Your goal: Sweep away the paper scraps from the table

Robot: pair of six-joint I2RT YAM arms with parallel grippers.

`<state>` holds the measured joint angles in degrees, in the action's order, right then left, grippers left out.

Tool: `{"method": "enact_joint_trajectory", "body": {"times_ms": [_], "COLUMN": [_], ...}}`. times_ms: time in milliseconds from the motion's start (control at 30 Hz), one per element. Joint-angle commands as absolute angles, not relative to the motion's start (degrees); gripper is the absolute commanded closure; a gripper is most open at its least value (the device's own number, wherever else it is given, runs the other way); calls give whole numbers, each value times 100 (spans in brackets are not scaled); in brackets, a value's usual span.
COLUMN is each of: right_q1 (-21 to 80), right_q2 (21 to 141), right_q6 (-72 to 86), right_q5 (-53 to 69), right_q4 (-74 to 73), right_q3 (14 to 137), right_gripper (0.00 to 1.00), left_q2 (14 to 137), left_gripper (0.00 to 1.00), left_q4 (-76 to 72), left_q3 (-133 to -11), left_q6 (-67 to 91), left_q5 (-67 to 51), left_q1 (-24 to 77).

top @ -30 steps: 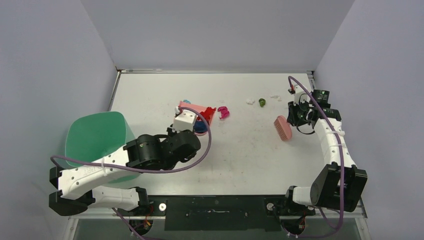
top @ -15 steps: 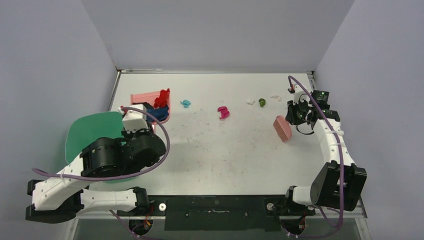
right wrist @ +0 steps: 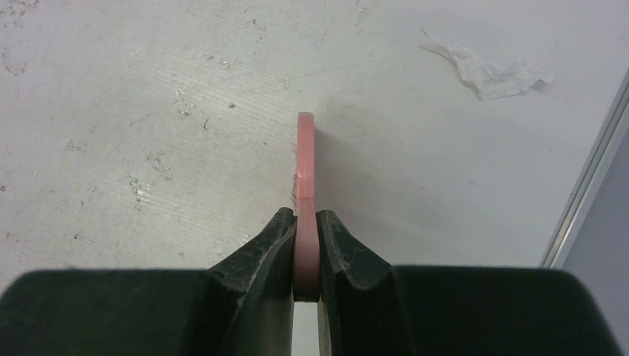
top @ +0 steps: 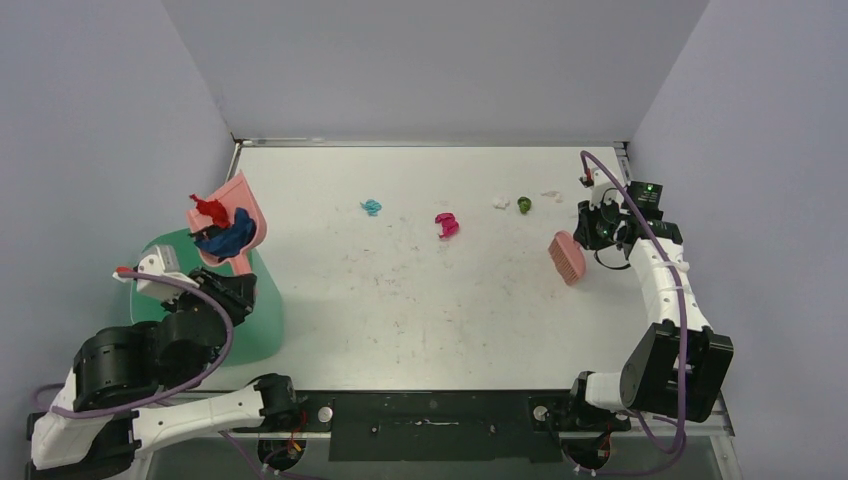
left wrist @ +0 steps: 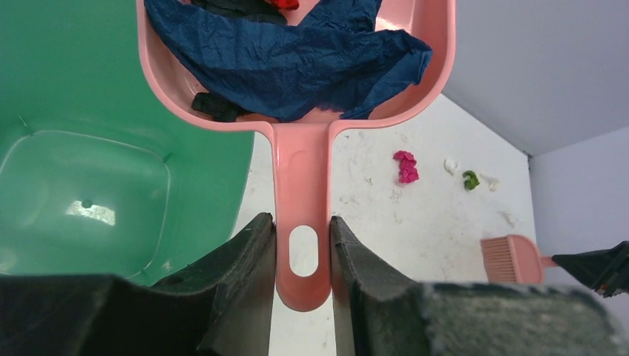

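My left gripper [left wrist: 303, 230] is shut on the handle of the pink dustpan [left wrist: 300, 148] and holds it tilted above the mint-green bin [left wrist: 89, 170]. The pan [top: 225, 222] carries a dark blue scrap [left wrist: 297, 59], a black one [left wrist: 215, 106] and a red one [top: 208, 209]. On the table [top: 450, 300] lie a teal scrap [top: 371, 207], a magenta one [top: 446, 224], a white one [top: 501, 203], a green one [top: 524, 205] and a flat white one [right wrist: 489, 70]. My right gripper [right wrist: 305, 222] is shut on the handle of the pink brush [top: 566, 257], which rests at the right.
The green bin [top: 260, 310] stands at the table's left edge beside my left arm. A metal rim [top: 430, 143] runs along the far edge, with grey walls behind and on both sides.
My left arm has swung the loaded dustpan from the middle of the table leftwards and up over the bin. The right arm and brush have stayed put.
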<state>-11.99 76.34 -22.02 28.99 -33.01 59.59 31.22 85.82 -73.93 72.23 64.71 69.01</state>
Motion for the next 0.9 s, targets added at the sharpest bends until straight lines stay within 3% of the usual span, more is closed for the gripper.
{"method": "enact_joint_trajectory", "body": {"times_ms": [0, 333, 867], "right_q1": [-1239, -1265, -1316], "right_q2": [7749, 7747, 7752], "right_q6": [-2265, -2327, -2338], "right_q5": [2930, 2931, 3037], "right_q4": [-3480, -3562, -3544], "right_q3": [5790, 5793, 5674], "right_gripper": [95, 95, 95], "left_q2": [2748, 1188, 174], "left_gripper": [100, 100, 100], "left_q4": [7520, 5546, 3801], "left_q3": [-7013, -6020, -4782], "left_q6": [7522, 7828, 9937], "left_q5": [6742, 6579, 6131], "left_q1": [6749, 6442, 6418]}}
